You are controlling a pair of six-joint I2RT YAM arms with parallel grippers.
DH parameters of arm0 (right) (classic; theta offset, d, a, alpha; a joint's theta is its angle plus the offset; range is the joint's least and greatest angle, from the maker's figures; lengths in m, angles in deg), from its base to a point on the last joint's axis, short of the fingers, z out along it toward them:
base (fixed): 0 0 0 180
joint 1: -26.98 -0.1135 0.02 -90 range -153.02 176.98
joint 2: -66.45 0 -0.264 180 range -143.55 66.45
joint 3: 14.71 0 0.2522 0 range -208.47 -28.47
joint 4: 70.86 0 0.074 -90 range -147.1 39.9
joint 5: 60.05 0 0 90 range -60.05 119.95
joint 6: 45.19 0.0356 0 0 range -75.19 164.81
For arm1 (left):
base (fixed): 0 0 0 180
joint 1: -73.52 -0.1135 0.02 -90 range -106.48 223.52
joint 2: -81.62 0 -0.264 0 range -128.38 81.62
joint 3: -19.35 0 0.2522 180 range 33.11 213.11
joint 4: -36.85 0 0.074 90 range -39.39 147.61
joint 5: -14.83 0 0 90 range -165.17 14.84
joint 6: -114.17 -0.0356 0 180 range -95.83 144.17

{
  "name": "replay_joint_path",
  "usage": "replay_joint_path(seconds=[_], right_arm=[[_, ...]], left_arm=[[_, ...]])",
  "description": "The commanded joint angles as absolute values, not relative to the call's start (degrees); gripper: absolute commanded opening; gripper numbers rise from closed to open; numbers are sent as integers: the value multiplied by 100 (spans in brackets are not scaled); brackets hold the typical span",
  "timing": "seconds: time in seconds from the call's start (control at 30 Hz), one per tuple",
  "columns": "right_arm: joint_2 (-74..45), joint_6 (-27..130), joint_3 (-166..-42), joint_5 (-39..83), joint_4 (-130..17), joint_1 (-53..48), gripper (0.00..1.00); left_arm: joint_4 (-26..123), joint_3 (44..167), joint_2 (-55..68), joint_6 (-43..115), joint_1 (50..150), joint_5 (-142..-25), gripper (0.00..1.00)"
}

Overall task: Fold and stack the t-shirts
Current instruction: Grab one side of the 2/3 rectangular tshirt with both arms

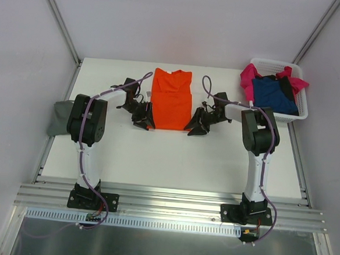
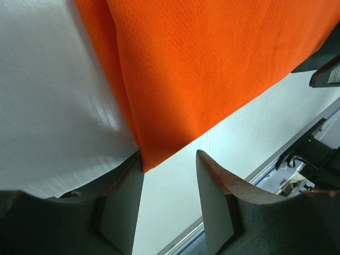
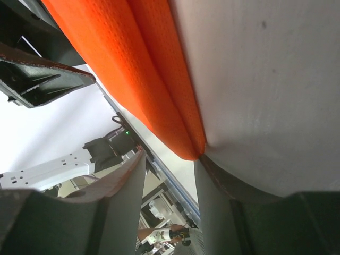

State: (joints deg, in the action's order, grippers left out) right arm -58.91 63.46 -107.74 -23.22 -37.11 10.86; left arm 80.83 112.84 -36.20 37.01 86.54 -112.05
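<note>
Overhead, the left pincer (image 1: pixel 148 122) and right pincer (image 1: pixel 193 127) cover the near corners of the bright orange cloth t-shirt (image 1: pixel 171 98). In both wrist views that shirt runs off the top edge. Left of the left pincer, the left arm (image 1: pixel 87 123) half hides a grey-green cloth t-shirt (image 1: pixel 58 118).

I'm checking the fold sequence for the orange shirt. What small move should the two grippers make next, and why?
Probably close both grippers on the hem corners. The orange t-shirt lies flat with its sides folded in. The left gripper and the right gripper each sit open at a near corner, with cloth just at the jaws and nothing pinched yet.
</note>
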Motion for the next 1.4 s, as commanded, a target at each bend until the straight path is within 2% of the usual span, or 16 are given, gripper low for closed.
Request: replay_joint_path(seconds=[0.0, 0.57, 0.6, 0.73, 0.9, 1.0, 1.03, 1.1, 1.13, 1.17, 1.2, 1.23, 1.37], right_arm=[[-5862, 5985, -10863, -1848, -3645, 1063, 45], [-5774, 5518, -10766, -1206, -3310, 1450, 43], [-5792, 5527, -10793, -1206, -3328, 1424, 43], [-5941, 5553, -10968, -1259, -3381, 1362, 35], [-6020, 5562, -11039, -1312, -3451, 1274, 33], [-6038, 5606, -11056, -1329, -3539, 1230, 27], [-6046, 5615, -11056, -1355, -3556, 1213, 21], [-6047, 5623, -11065, -1347, -3565, 1186, 8], [-6038, 5615, -11065, -1338, -3548, 1178, 1], [-6020, 5597, -11065, -1338, -3513, 1178, 1], [-5959, 5562, -11057, -1321, -3478, 1178, 1], [-5915, 5527, -11048, -1277, -3434, 1186, 1], [-5529, 5378, -10933, -1294, -3197, 1283, 0]], left_arm=[[8155, 11151, -3475, 3578, 8626, -11050, 44], [8111, 11274, -3668, 3604, 8626, -11059, 42], [8111, 11300, -3677, 3613, 8626, -11050, 39], [8111, 11327, -3721, 3613, 8626, -11076, 36], [8111, 11301, -3730, 3604, 8626, -11094, 36], [8102, 11274, -3739, 3595, 8626, -11085, 35], [8102, 11266, -3739, 3595, 8626, -11094, 34], [8093, 11257, -3721, 3595, 8626, -11120, 22], [8093, 11257, -3730, 3586, 8626, -11111, 20], [8093, 11248, -3713, 3586, 8626, -11103, 17], [8093, 11239, -3695, 3586, 8626, -11094, 6], [8093, 11222, -3669, 3586, 8626, -11041, 0], [8093, 11134, -3397, 3578, 8626, -11006, 0]])
